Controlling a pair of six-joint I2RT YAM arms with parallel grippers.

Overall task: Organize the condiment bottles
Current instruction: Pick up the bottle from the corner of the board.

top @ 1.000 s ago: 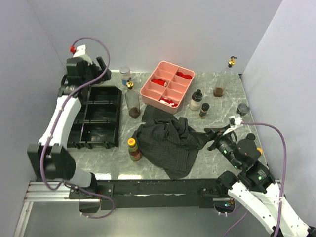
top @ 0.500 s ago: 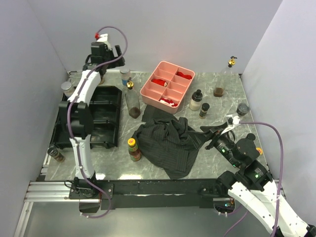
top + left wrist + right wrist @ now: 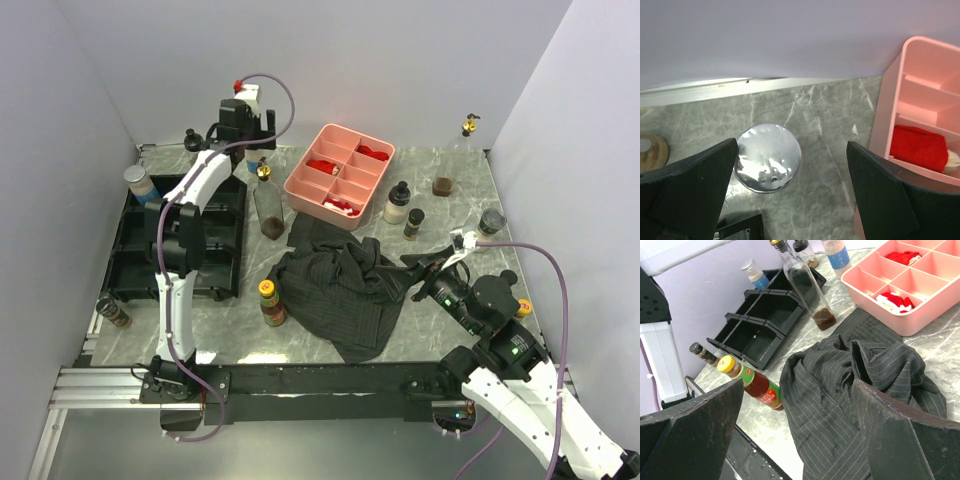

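Starting at the near edge, leave your right pincer [image 3: 799, 385] where it hangs above the crumpled dark cloth [image 3: 345, 290], fingers spread with nothing between them; as I read it, it has no part in this step. Just beside the cloth on its left stands a sauce bottle [image 3: 270, 303] with a yellow cap. Beyond that is the black tray [image 3: 225, 240], which looks like the place the bottles belong. Farther back, a tall bottle [image 3: 268, 210] with brown liquid at its bottom stands between the black tray and the pink tray [image 3: 888, 110]. At the far edge of the desk [image 3: 830, 110] your left pincer [image 3: 792, 144] hovers released, gripping nothing, over a jar [image 3: 768, 157] with a silver cap that stands upright near the back wall. That jar seems to be the one to pick. In the wrist view the cap sits close to one finger rather than midway, so shift sideways until it is centred in the gap before you drop. Come straight down and keep the fingers wide until they pass the cap. Clench on the body beneath it, since a smooth metal cap may slip. Mind the tan round top [image 3: 651, 150] near one finger, likely another bottle's, and the pink tray's wall near the other. Lift straight up, well clear of the neighbours, before you swing toward the black tray.
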